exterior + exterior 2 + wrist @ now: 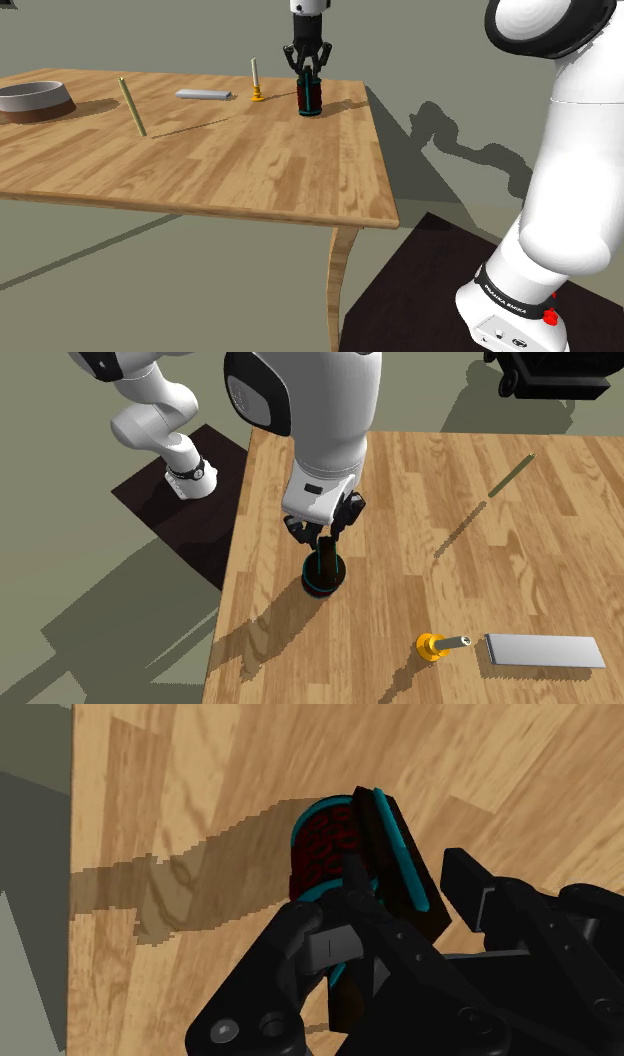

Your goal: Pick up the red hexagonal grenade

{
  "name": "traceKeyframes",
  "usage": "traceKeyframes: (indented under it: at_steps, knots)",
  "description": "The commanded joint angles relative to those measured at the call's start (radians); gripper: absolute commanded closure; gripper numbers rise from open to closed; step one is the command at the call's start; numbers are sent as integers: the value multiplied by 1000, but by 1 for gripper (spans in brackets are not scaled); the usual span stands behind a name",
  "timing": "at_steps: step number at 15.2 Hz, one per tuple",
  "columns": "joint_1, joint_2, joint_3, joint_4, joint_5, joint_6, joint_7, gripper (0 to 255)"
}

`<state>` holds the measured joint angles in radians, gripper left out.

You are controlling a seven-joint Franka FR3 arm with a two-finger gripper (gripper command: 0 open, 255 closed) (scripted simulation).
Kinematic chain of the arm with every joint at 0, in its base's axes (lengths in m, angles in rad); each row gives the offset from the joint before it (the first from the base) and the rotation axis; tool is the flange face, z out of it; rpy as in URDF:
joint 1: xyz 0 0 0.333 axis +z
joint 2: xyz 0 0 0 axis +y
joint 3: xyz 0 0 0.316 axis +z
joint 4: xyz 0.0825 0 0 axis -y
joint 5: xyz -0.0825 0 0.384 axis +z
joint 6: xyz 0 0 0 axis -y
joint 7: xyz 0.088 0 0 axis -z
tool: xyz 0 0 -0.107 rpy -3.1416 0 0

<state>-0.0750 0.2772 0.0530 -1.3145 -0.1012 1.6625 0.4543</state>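
**Five single items on one table**

One light wooden table (250, 165) carries one dark red, teal-banded grenade (310, 98) directly under the one black gripper (309, 74). Near the gripper stands one cream peg on a round yellow base (257, 94). Farther from it lie one flat grey rectangular slab (204, 94) and one thin olive-green stick (132, 107). Farthest from it is one round grey bowl (45, 100).

Small grenade (310, 98), dark red and ribbed, with teal rings around and a dark top. Standing upright on the wooden bench (250, 170), near the edge at the shoulder view's right.
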Motion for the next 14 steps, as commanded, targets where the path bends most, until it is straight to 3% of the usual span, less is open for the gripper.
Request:
traceKeyframes:
  at_steps: [1, 12, 14]
  knots:
    - [0, 9, 0, 41, 0, -31, -3, 255]
    - [9, 101, -1, 333, -6, -231, -18, 255]
    - [10, 103, -1, 338, -6, -234, -18, 255]
